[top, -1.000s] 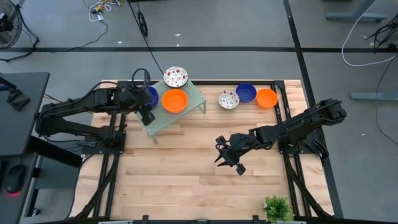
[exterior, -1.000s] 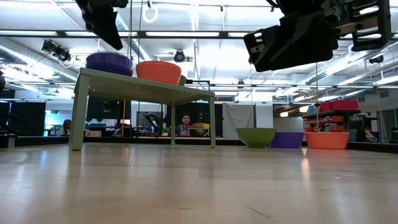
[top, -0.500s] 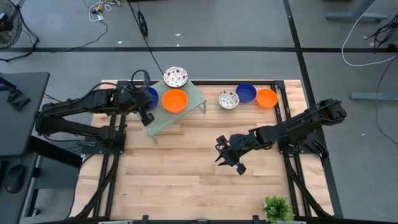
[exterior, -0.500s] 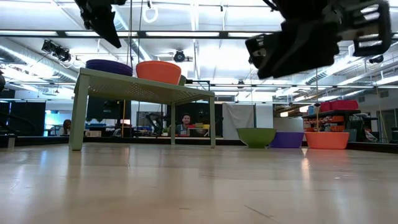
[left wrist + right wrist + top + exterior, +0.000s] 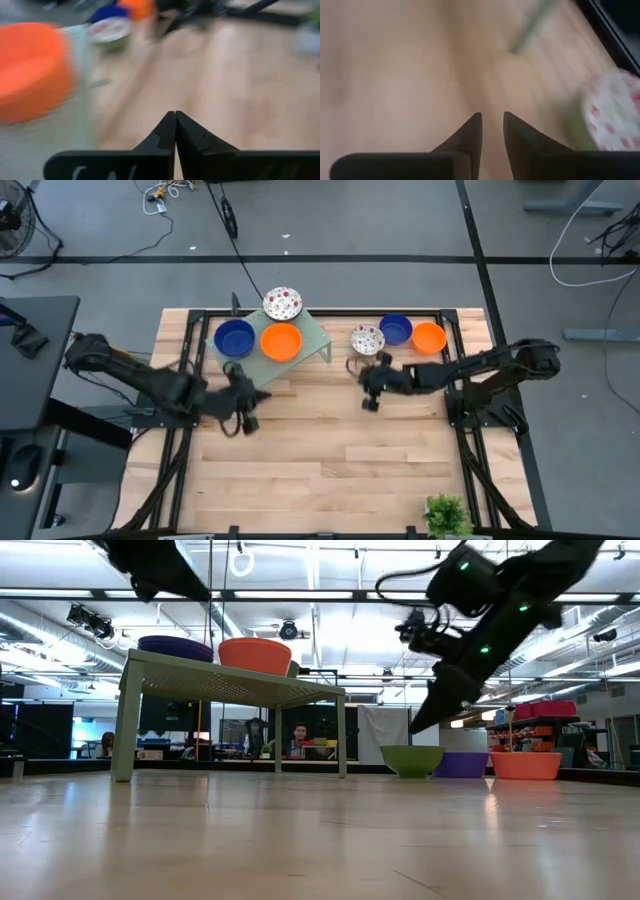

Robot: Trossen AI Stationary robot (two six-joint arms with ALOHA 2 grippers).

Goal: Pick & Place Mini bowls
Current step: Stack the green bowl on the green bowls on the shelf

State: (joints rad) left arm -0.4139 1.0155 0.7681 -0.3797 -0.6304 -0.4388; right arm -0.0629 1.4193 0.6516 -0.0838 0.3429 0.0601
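The right gripper point(image 5: 367, 387), fingers slightly parted and empty, seems to be reaching for the speckled bowl point(image 5: 367, 339) just ahead; next, straddle its rim.

right tool point(image 5: 491, 125) (slightly parted), speckled bowl point(image 5: 615, 112) beside

Count of items on the worktop point(image 5: 300, 470):

Mini bowls, six in total.
- Blue: two point(image 5: 234, 338) point(image 5: 396, 329).
- Orange: two point(image 5: 281, 342) point(image 5: 429, 337).
- White with red speckles: two point(image 5: 283, 304) point(image 5: 367, 339).

Pale green rack point(image 5: 310, 360): one, carrying three bowls, one of each colour. The other three stand on the worktop.

Arms: two. Potted plant point(image 5: 447, 515): one.
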